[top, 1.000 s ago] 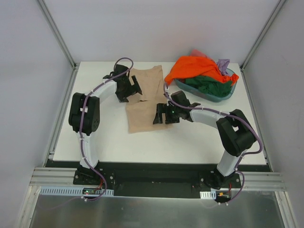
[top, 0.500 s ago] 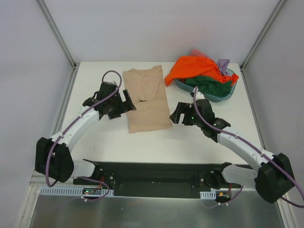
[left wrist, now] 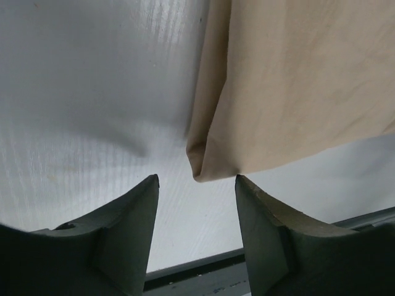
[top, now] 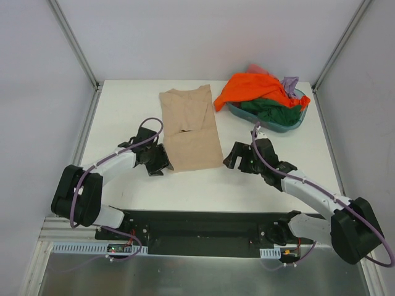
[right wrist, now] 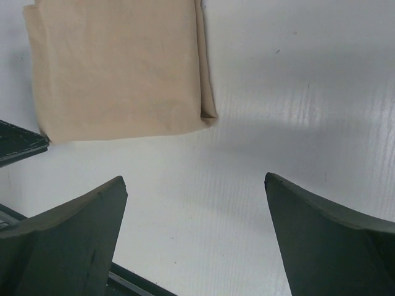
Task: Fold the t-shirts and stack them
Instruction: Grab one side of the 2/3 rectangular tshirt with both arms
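On the white counter point(top: 123, 117), seen from above, the folded tan t-shirt point(top: 190, 129) lies flat. The left pincer point(top: 162, 164) is at its near left corner and the right pincer point(top: 229, 159) just beside its near right corner. From the left wrist, the pincer point(left wrist: 196, 180) is released and empty, with the shirt corner point(left wrist: 203, 166) just ahead of its gap. From the right wrist, the pincer point(right wrist: 194, 180) is spread wide and holds nothing.
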Controlling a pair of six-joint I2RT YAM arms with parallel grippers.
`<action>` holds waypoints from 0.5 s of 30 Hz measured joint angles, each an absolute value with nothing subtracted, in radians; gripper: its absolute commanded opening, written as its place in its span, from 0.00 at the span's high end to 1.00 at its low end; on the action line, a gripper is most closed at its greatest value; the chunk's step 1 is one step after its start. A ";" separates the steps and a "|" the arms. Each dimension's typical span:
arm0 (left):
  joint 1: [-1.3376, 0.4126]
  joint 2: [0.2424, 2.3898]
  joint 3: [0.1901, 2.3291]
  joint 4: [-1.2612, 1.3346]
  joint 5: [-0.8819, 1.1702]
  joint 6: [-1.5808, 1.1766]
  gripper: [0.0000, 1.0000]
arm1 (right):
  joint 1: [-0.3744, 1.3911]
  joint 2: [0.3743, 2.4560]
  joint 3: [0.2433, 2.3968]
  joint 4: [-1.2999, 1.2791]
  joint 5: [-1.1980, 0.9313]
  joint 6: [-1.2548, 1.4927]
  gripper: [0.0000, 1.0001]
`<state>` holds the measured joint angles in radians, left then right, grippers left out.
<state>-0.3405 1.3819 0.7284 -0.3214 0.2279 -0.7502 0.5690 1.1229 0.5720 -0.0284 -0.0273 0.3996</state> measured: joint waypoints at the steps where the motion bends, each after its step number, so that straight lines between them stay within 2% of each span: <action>1: -0.340 1.399 0.728 -0.313 0.232 -0.752 0.55 | 0.569 1.128 0.570 -0.023 -0.028 0.403 0.04; 2: -0.340 1.415 0.728 -0.308 0.235 -0.752 0.57 | 0.569 1.134 0.567 -0.014 -0.031 0.409 0.04; 4: -0.340 1.438 0.728 -0.302 0.237 -0.755 0.71 | 0.569 1.148 0.561 -0.004 -0.035 0.416 0.04; 7: -0.340 1.470 0.728 -0.289 0.247 -0.762 0.83 | 0.569 1.171 0.560 0.004 -0.039 0.422 0.04; 9: -0.340 1.492 0.729 -0.281 0.258 -0.766 0.98 | 0.569 1.186 0.560 0.013 -0.041 0.426 0.03; 15: -0.340 1.523 0.733 -0.261 0.291 -0.770 1.00 | 0.569 1.260 0.562 0.033 -0.044 0.426 0.01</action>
